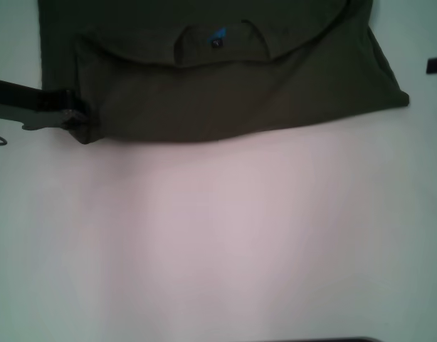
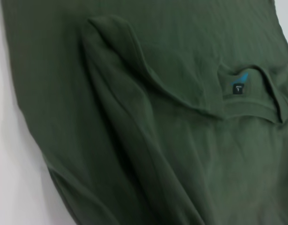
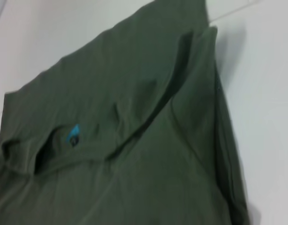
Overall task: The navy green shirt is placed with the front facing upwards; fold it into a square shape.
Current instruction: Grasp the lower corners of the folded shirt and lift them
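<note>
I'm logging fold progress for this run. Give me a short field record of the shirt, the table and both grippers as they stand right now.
garment: navy green shirt, partly folded, neck opening facing up
label: blue neck label with a small black size tag visible inside the collar
surface: white table, bare part nearer the robot
left gripper: at the shirt's near left corner
right gripper: at the far right edge of the head view, apart from the shirt

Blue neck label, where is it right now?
In the head view the blue neck label sits inside the collar of the navy green shirt, near the top centre, above the fold, right of the left gripper.
</note>
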